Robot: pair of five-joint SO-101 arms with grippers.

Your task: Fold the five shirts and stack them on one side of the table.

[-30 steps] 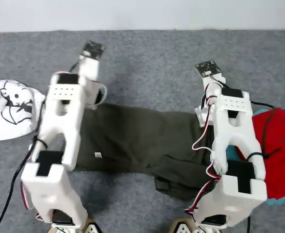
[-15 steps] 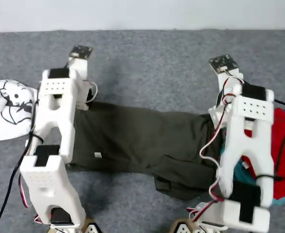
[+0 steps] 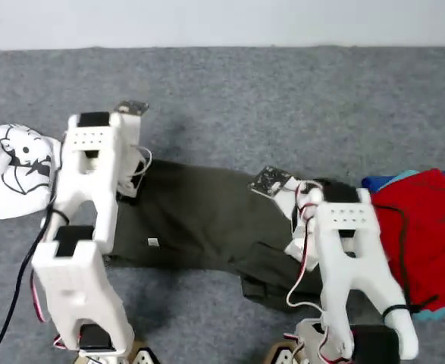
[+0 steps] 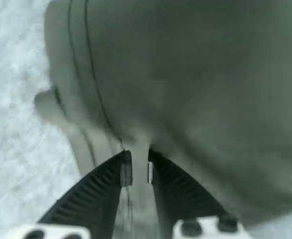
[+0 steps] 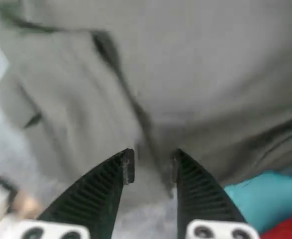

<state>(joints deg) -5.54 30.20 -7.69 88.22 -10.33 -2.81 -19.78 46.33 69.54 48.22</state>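
Left pincer (image 4: 136, 167) pinching olive shirt (image 3: 199, 212); label (image 3: 153, 242) unreadable.

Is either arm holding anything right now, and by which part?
The left end effector seems to pinch the olive shirt at its seamed edge; the right end effector is open above it, holding nothing.
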